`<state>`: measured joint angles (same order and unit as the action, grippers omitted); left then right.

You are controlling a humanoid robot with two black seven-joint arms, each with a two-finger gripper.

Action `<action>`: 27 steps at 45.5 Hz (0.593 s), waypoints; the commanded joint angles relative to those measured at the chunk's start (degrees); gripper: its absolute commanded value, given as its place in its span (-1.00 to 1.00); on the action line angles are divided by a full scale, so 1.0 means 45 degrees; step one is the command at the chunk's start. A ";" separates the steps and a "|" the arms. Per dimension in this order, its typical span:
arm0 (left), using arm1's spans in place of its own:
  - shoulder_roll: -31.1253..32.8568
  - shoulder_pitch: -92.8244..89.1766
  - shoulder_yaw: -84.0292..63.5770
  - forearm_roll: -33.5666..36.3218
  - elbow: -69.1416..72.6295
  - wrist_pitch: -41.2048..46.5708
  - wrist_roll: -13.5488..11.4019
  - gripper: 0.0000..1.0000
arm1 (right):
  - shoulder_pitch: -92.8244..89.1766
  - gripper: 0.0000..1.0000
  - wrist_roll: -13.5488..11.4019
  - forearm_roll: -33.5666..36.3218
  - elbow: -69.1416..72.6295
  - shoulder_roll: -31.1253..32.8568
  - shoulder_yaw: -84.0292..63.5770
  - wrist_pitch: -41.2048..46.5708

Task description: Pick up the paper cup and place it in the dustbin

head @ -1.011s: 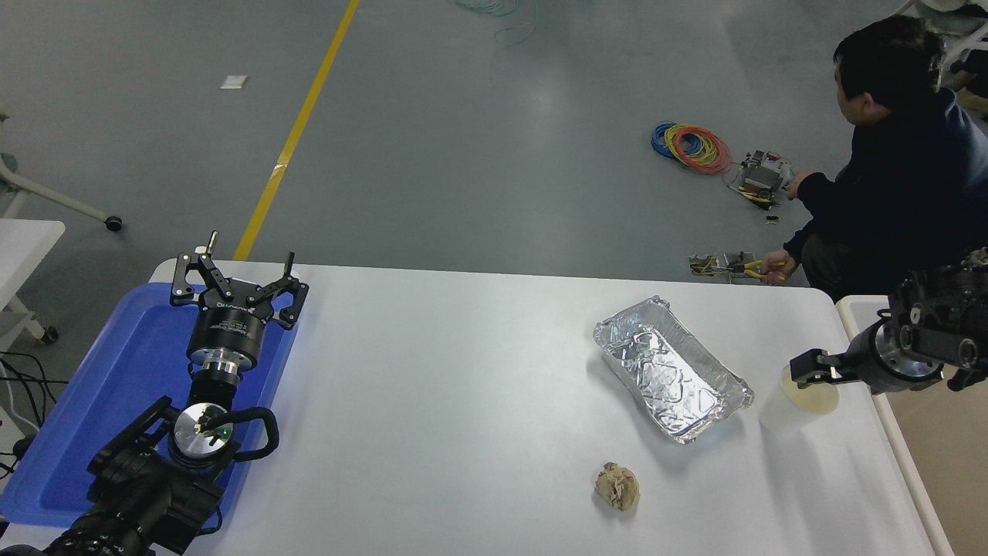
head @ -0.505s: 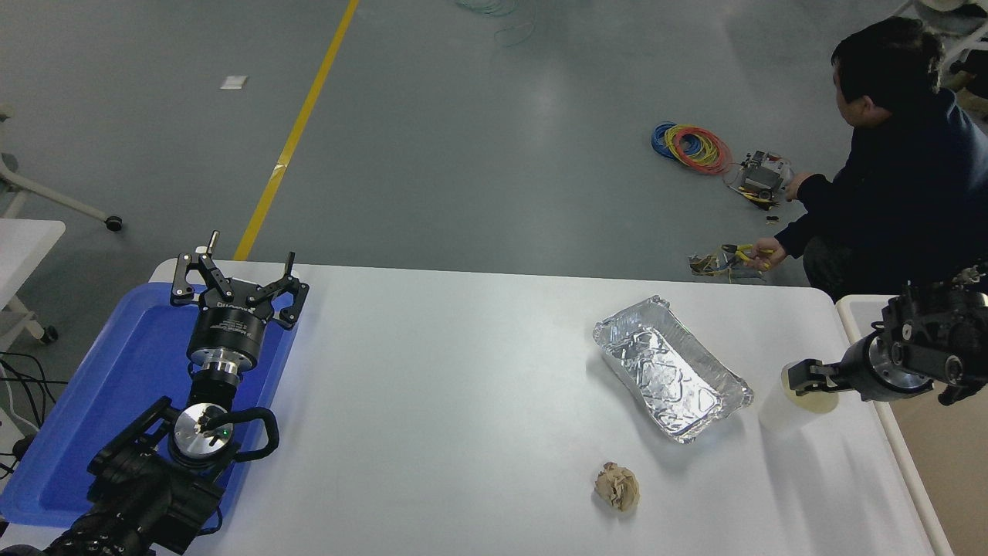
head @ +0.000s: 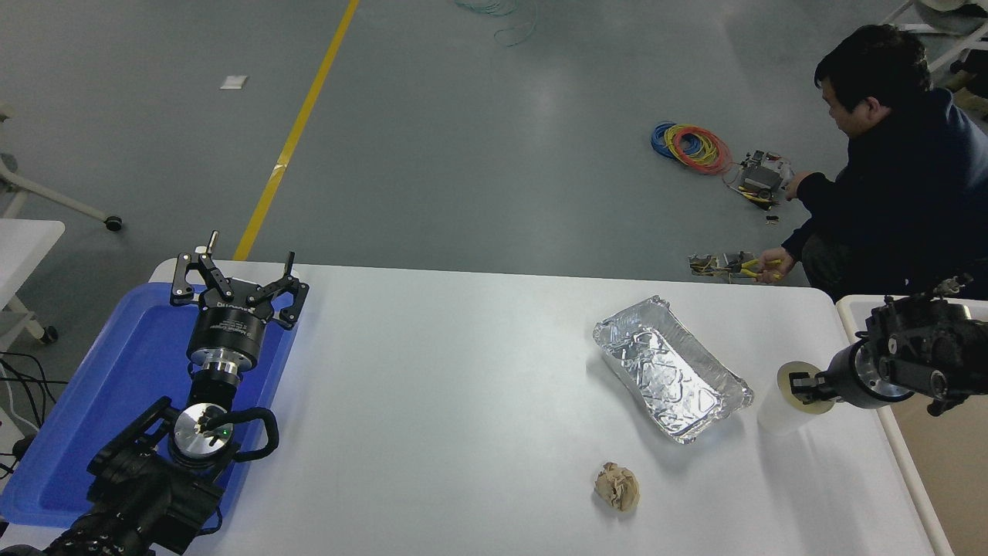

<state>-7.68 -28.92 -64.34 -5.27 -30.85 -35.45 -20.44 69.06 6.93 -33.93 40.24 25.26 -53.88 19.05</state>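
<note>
white paper cup (head: 789, 400) stands near the table's right edge with the right gripper (head: 803, 384) at its rim, grip unclear, so grasping looks underway; next, lift toward the dustbin (head: 853, 318).

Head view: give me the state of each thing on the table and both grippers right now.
paper cup: upright on the table, right gripper at its rim
right gripper: grip unclear
left gripper: open, parked over the blue tray
foil tray: empty, crinkled
brown paper ball: crumpled, lying free
dustbin: open, right of the table
</note>
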 commanded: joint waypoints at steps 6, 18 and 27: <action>0.0008 0.0000 0.0000 0.0000 0.0000 -0.0012 0.0011 1.00 | 0.0180 -1.00 0.0140 -0.0077 0.0082 0.0051 -0.0037 -0.0034; 0.0008 0.0000 0.0000 0.0000 0.0000 0.0007 0.0011 1.00 | 0.0805 -1.00 0.0121 -0.0233 0.0238 0.0246 -0.0233 0.0161; -0.0011 0.0000 0.0000 0.0000 0.0000 -0.0012 0.0011 1.00 | 0.1858 -1.00 0.0121 -0.0292 0.0511 0.0988 -0.0233 0.0590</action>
<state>-7.67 -28.92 -64.34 -5.27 -30.85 -35.44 -20.43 72.84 7.45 -34.89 41.29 26.96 -54.72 19.78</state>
